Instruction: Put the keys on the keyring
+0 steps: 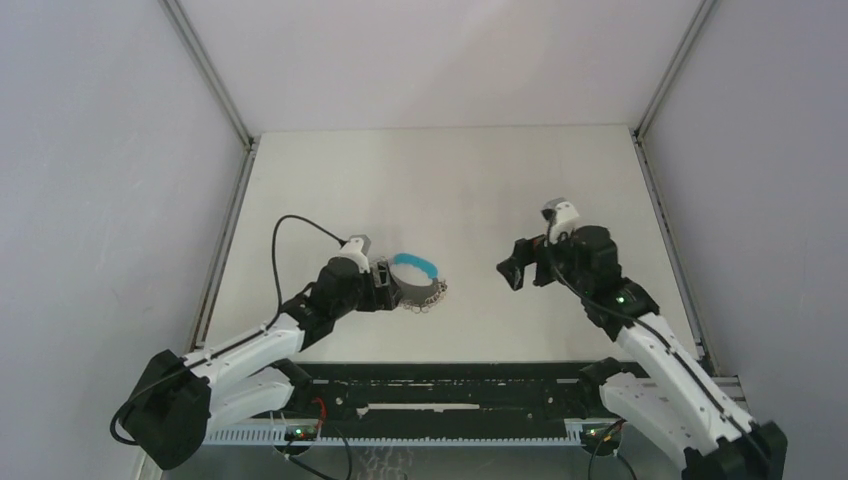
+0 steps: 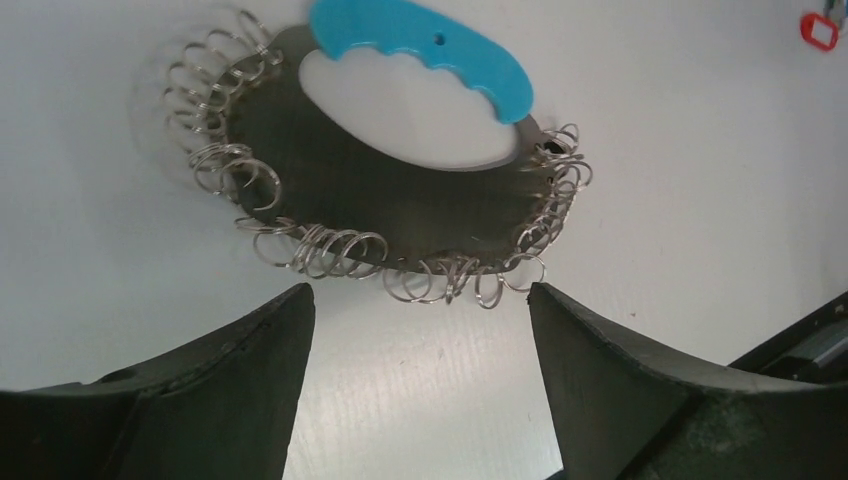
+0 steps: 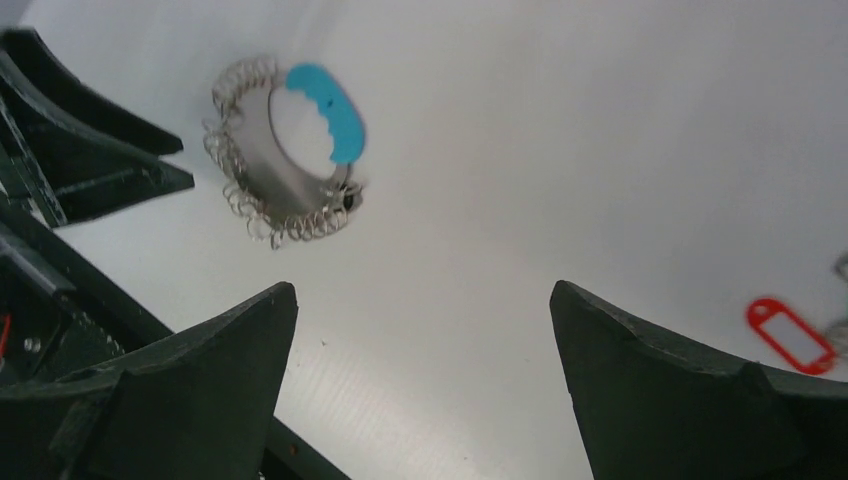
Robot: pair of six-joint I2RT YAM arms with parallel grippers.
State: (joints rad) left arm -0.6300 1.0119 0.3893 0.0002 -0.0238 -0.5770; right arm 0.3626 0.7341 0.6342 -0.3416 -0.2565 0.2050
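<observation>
The keyring point(image 2: 330, 245) is a curved grey metal plate edged with small silvery rings, with a bright blue curved plastic handle point(image 2: 420, 45). It lies flat on the white table, left of centre in the top view point(image 1: 425, 292). My left gripper point(image 2: 420, 300) is open and empty, its fingertips just short of the keyring's near edge, at the keyring's left in the top view point(image 1: 392, 285). My right gripper point(image 3: 423, 290) is open and empty above bare table, well right of the keyring point(image 3: 285, 215). A red-headed key point(image 3: 790, 335) lies at the right in the right wrist view and shows small in the left wrist view point(image 2: 818, 30). The yellow and blue-teal keys are out of view.
A small grey metal thing point(image 3: 840, 268) shows at the right edge of the right wrist view, too cut off to identify. A black rail point(image 1: 450, 385) runs along the table's near edge. Grey walls with metal frame posts close in the table's sides.
</observation>
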